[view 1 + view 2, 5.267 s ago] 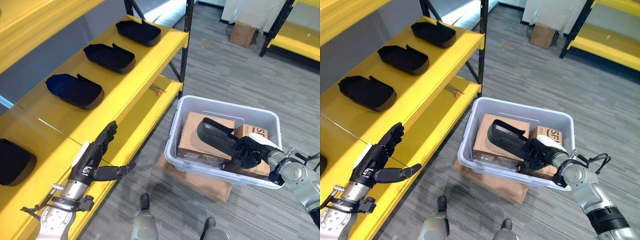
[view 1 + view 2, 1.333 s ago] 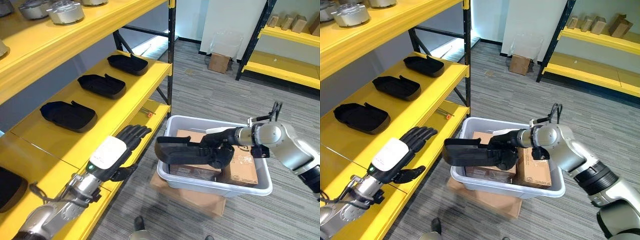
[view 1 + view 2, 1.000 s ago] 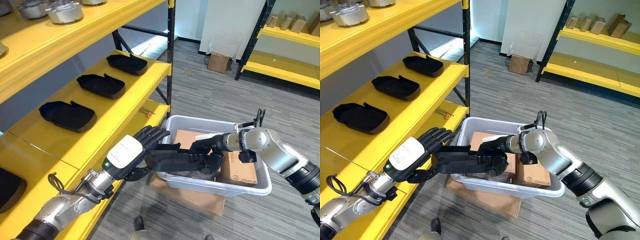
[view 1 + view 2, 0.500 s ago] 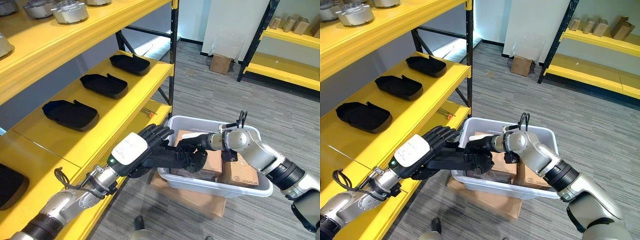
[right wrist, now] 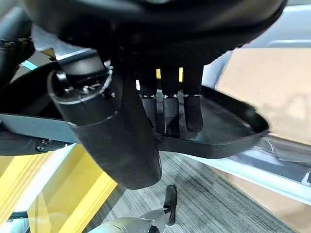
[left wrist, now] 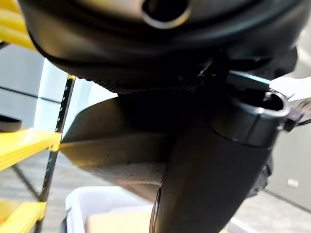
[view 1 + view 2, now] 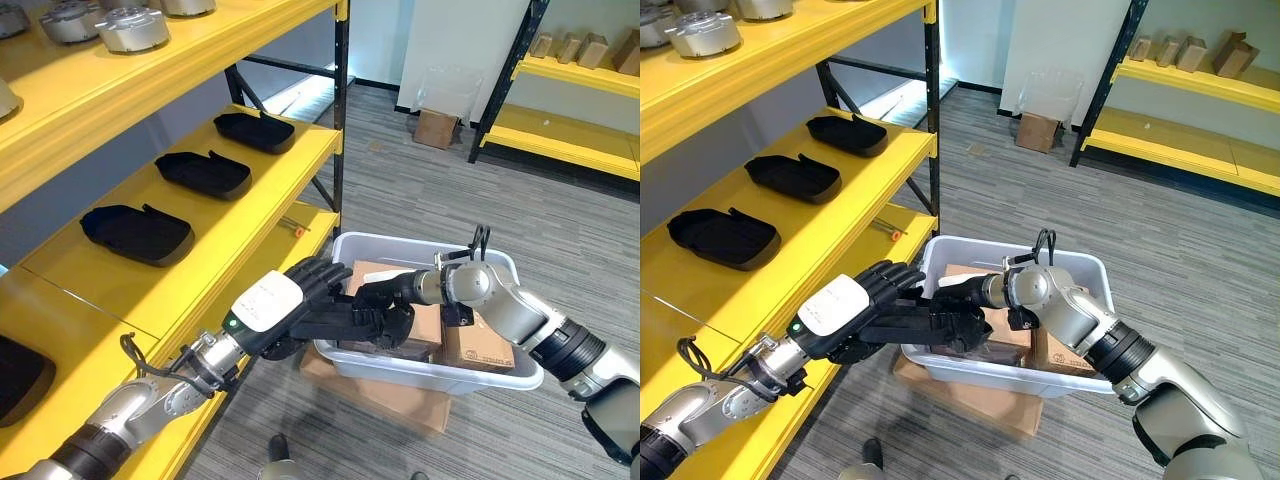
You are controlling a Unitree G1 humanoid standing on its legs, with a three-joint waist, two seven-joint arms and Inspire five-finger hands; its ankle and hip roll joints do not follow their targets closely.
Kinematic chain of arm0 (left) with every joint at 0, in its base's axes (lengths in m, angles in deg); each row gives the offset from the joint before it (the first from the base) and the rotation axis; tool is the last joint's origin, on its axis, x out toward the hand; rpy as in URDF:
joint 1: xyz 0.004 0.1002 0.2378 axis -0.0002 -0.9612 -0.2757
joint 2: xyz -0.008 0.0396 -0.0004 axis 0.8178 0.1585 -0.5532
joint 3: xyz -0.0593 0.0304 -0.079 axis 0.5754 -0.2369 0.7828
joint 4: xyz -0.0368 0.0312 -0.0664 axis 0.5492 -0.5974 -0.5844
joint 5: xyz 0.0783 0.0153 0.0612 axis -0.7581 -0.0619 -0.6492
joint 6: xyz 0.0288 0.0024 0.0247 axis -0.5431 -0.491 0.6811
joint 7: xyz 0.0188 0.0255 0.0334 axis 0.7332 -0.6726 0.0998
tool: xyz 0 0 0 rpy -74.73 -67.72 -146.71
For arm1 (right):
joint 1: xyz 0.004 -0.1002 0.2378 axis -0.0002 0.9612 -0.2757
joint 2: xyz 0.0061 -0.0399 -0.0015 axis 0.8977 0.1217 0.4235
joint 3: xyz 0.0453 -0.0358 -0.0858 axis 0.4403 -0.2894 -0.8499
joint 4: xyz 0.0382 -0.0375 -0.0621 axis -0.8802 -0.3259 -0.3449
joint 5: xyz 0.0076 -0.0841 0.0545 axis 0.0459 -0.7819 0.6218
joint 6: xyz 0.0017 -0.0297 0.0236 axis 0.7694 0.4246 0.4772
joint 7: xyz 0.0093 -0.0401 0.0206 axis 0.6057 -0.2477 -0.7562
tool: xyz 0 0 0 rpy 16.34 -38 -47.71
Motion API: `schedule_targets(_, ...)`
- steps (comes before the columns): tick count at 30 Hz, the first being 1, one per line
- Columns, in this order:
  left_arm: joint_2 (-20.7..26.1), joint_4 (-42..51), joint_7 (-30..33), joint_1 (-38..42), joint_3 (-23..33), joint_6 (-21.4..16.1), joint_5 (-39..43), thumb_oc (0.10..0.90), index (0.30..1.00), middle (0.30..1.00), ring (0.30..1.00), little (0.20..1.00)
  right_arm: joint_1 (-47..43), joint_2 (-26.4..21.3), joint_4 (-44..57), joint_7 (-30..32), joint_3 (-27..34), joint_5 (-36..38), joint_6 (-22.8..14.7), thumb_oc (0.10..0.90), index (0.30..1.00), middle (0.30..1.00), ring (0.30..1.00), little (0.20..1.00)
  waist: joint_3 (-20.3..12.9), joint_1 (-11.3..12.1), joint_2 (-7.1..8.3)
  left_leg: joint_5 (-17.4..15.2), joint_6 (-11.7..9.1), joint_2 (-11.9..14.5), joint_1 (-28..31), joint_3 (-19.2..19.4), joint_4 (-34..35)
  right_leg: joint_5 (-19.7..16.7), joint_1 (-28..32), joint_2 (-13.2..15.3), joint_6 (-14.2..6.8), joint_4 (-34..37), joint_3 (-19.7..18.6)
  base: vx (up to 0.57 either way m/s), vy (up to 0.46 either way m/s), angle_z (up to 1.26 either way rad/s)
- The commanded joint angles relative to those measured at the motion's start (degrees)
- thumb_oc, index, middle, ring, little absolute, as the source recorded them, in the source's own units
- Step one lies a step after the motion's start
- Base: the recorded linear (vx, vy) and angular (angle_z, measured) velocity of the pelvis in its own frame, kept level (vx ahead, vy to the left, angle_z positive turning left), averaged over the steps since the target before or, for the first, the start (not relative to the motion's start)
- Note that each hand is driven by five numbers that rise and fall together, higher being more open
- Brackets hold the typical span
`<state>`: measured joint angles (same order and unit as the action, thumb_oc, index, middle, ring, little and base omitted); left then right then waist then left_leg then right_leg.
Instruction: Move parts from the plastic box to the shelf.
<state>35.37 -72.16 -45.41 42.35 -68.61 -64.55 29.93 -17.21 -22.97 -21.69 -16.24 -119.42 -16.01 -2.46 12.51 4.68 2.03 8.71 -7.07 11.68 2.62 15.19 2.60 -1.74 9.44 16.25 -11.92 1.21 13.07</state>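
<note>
The right hand grips a shallow matte-black moulded tray above the plastic box

left robot hand on black part | right robot hand grips it | over plastic box

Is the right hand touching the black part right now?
Touching. The right wrist view shows the right hand with fingers curled onto the black part.

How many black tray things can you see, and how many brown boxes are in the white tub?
Black plastic tray-shaped parts: 5. There are 4 on the yellow shelf, at and, and 1 held by the right hand.
Brown cardboard boxes in the white plastic tub: 2
Total: 7
</note>
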Motion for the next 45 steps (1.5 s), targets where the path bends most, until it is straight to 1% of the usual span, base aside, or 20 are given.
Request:
schedule_targets(1, -3.3, 3.8, 1.5, 7.9, 0.2, 0.0, 4.7, 0.900, 1.000, 1.000, 1.000, 1.000, -10.2, 2.3, 1.3, 1.8, 0.2, -0.1, -4.8, 0.400, 0.300, 0.300, 0.300, 0.300, -3.4, 1.0, 0.33, -11.5, -1.3, 6.7, 3.6, -3.5, -8.1, -2.6, -8.0, 6.4, -2.8, -4.5, -0.9, 0.00, 0.000, 0.00)
schedule_targets(4, -3.2, 3.5, 1.3, 7.3, 0.2, 0.6, 4.0, 0.900, 1.000, 1.000, 1.000, 1.000, -10.1, 2.1, 1.4, 1.9, 0.3, 0.0, -4.8, 0.400, 0.300, 0.300, 0.300, 0.300, -3.4, 1.0, 0.34, -11.4, -1.3, 6.7, 3.6, -3.5, -8.0, -2.6, -8.0, 6.4, -2.8, -4.5, -1.0, 0.00, 0.000, 0.00)
schedule_targets(6, -2.9, 3.4, -0.2, 6.8, 0.3, 2.5, 5.0, 0.900, 1.000, 1.000, 1.000, 1.000, -9.9, 1.6, 1.7, 2.3, 0.4, 0.3, -5.1, 0.400, 0.300, 0.300, 0.300, 0.300, -3.4, 1.0, 0.33, -11.4, -1.3, 6.7, 3.5, -3.5, -8.1, -2.7, -8.2, 6.4, -2.9, -4.6, -1.0, 0.00, 0.000, 0.00)
schedule_targets(7, -3.2, 3.4, -1.7, 6.5, 0.4, 4.3, 5.9, 0.900, 1.000, 1.000, 1.000, 1.000, -9.9, 1.4, 1.4, 2.4, 0.7, 0.5, -5.6, 0.400, 0.300, 0.300, 0.300, 0.300, -3.4, 1.0, 0.32, -11.4, -1.3, 6.7, 3.5, -3.5, -8.1, -2.7, -8.3, 6.4, -2.9, -4.6, -0.9, 0.00, 0.000, 0.00)
schedule_targets(12, -3.5, 3.8, 0.1, 5.9, 0.9, 3.6, 4.0, 0.900, 1.000, 1.000, 1.000, 1.000, -9.9, 1.0, 1.7, 2.1, 1.3, 0.4, -5.9, 0.400, 0.300, 0.300, 0.300, 0.300, -3.2, 1.2, 0.33, -11.5, -1.3, 6.7, 3.3, -3.7, -8.3, -2.6, -8.5, 6.5, -2.9, -4.8, -0.9, 0.00, 0.000, 0.00)
schedule_targets(16, -3.8, 3.8, 1.2, 6.0, 1.0, 4.1, 3.2, 0.900, 1.000, 1.000, 1.000, 1.000, -9.5, 1.0, 1.9, 2.4, 1.3, 0.2, -5.9, 0.400, 0.300, 0.300, 0.300, 0.300, -3.1, 1.2, 0.39, -11.6, -1.2, 6.6, 3.2, -3.9, -8.5, -2.6, -8.5, 6.5, -2.9, -4.9, -0.9, 0.00, 0.000, 0.00)
schedule_targets(20, -3.6, 3.4, 2.8, 5.9, 1.7, 4.3, 0.7, 0.900, 1.000, 1.000, 1.000, 1.000, -9.6, 1.0, 2.1, 2.1, 1.7, 0.2, -5.3, 0.400, 0.300, 0.300, 0.300, 0.300, -3.1, 1.3, 0.44, -11.7, -1.1, 6.6, 3.1, -4.0, -8.6, -2.6, -8.6, 6.5, -2.9, -5.0, -1.0, 0.00, 0.000, 0.00)
schedule_targets(25, -1.7, 2.4, 5.4, 5.9, 3.0, 5.0, -2.8, 0.900, 1.000, 1.000, 1.000, 1.000, -9.7, 0.3, 1.9, 1.8, 1.8, 0.0, -5.0, 0.400, 0.300, 0.300, 0.300, 0.300, -3.3, 1.4, 0.39, -11.5, -1.2, 6.6, 3.1, -4.0, -8.4, -2.7, -8.7, 6.6, -2.9, -5.0, -1.0, 0.00, 0.000, 0.00)
schedule_targets(28, -0.5, 1.2, 5.3, 6.1, 3.8, 5.1, -0.9, 0.900, 1.000, 1.000, 1.000, 1.000, -9.6, 0.0, 1.7, 1.6, 1.9, 0.0, -5.3, 0.400, 0.300, 0.300, 0.300, 0.300, -3.4, 1.3, 0.38, -11.5, -1.2, 6.5, 3.2, -4.0, -8.3, -2.8, -8.8, 6.6, -3.0, -5.0, -1.0, 0.00, 0.000, 0.00)
schedule_targets(31, -0.6, 0.8, 4.1, 5.8, 4.7, 4.6, 1.9, 0.900, 1.000, 1.000, 1.000, 1.000, -9.3, -0.6, 1.7, 1.8, 2.1, 0.2, -5.7, 0.400, 0.300, 0.300, 0.300, 0.300, -3.4, 1.3, 0.43, -11.5, -1.1, 6.5, 3.2, -4.0, -8.3, -2.8, -8.8, 6.6, -2.9, -5.0, -1.1, 0.00, 0.000, 0.00)
schedule_targets(32, -0.9, 0.6, 2.9, 5.5, 5.0, 4.5, 2.4, 0.612, 0.596, 0.596, 0.596, 0.596, -9.0, -0.5, 1.7, 1.8, 2.4, 0.2, -5.9, 0.400, 0.300, 0.300, 0.300, 0.300, -3.4, 1.3, 0.48, -11.5, -1.1, 6.5, 3.2, -4.1, -8.3, -2.8, -8.8, 6.6, -2.9, -5.0, -1.1, 0.00, 0.000, 0.00)
schedule_targets(33, -1.0, 0.6, 2.7, 5.3, 5.1, 4.2, 2.3, 0.512, 0.456, 0.456, 0.456, 0.456, -9.1, -0.5, 1.7, 2.0, 2.4, 0.4, -6.0, 0.400, 0.300, 0.300, 0.300, 0.300, -3.4, 1.4, 0.50, -11.5, -1.1, 6.5, 3.2, -4.1, -8.3, -2.8, -8.8, 6.6, -2.9, -5.0, -1.1, 0.00, 0.000, 0.00)
schedule_targets(34, -1.5, 0.6, 2.3, 5.2, 5.1, 3.2, 1.8, 0.400, 0.300, 0.300, 0.300, 0.300, -9.1, -0.5, 1.8, 1.9, 2.6, 0.7, -6.1, 0.400, 0.300, 0.300, 0.300, 0.300, -3.5, 1.3, 0.53, -11.5, -1.1, 6.5, 3.3, -4.1, -8.3, -2.8, -8.7, 6.6, -2.9, -4.9, -1.1, 0.00, 0.000, 0.00)
schedule_targets(42, -4.0, 0.4, 0.7, 6.3, 2.8, 1.0, 5.0, 0.400, 0.300, 0.300, 0.300, 0.300, -9.3, 0.4, 2.4, 3.0, 3.0, 1.7, -6.8, 0.400, 0.300, 0.300, 0.300, 0.300, -3.5, 0.9, 0.58, -11.4, -1.1, 6.6, 3.4, -4.0, -7.9, -2.9, -8.8, 6.4, -2.9, -4.8, -1.4, 0.00, 0.000, 0.00)
schedule_targets(43, -4.4, 0.4, 0.2, 6.4, 2.5, 0.5, 6.5, 0.400, 0.300, 0.300, 0.300, 0.300, -9.3, 0.6, 2.3, 3.2, 3.2, 1.8, -6.8, 0.400, 0.300, 0.300, 0.300, 0.300, -3.5, 0.9, 0.60, -11.4, -1.2, 6.6, 3.4, -4.0, -7.9, -2.9, -8.8, 6.4, -2.9, -4.8, -1.4, 0.00, 0.000, 0.00)
schedule_targets(45, -5.4, 0.5, 0.7, 6.7, 2.2, -1.2, 6.9, 0.400, 0.300, 0.300, 0.300, 0.300, -9.2, 1.1, 2.2, 3.2, 3.6, 1.6, -7.2, 0.400, 0.300, 0.300, 0.300, 0.300, -3.5, 0.8, 0.64, -11.6, -1.1, 6.6, 3.4, -4.0, -8.1, -3.0, -8.9, 6.4, -2.9, -4.8, -1.5, 0.00, 0.000, 0.00)
